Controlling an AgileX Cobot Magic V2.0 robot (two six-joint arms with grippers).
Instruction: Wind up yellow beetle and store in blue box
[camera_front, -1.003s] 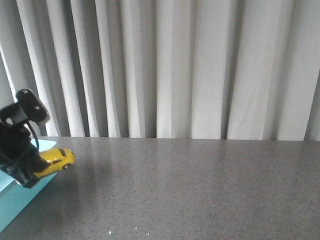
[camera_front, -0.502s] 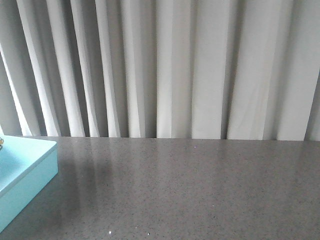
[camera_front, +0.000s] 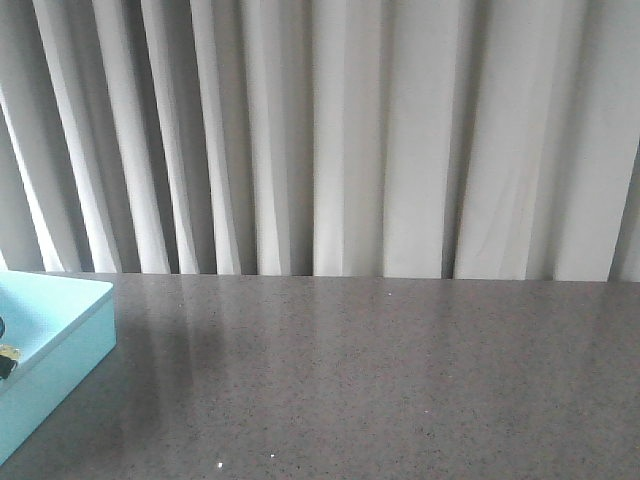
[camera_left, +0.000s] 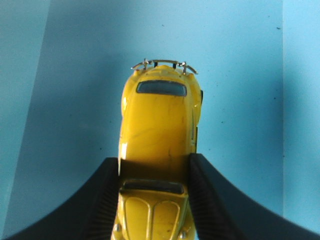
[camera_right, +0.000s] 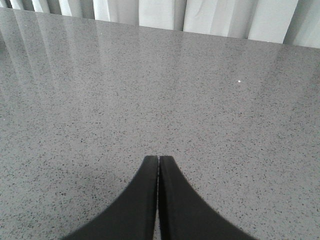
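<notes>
In the left wrist view my left gripper (camera_left: 154, 165) is shut on the yellow beetle (camera_left: 159, 130), its black fingers (camera_left: 102, 200) pressed on both sides of the car's body. The car hangs over the light blue floor of the blue box (camera_left: 75, 75). In the front view only a corner of the blue box (camera_front: 60, 340) shows at the far left edge, with a tiny dark and yellow bit at its edge (camera_front: 6, 360). My right gripper (camera_right: 158, 159) is shut and empty, well above the grey table (camera_right: 160, 75).
The grey speckled table (camera_front: 380, 380) stretches from the box to the right edge. White pleated curtains (camera_front: 330, 130) hang behind its far edge. A box wall (camera_left: 302, 100) shows in the left wrist view.
A few moments ago my left arm with the beetle was in front view by the box corner. It has moved left, almost out of that view, over the box.
</notes>
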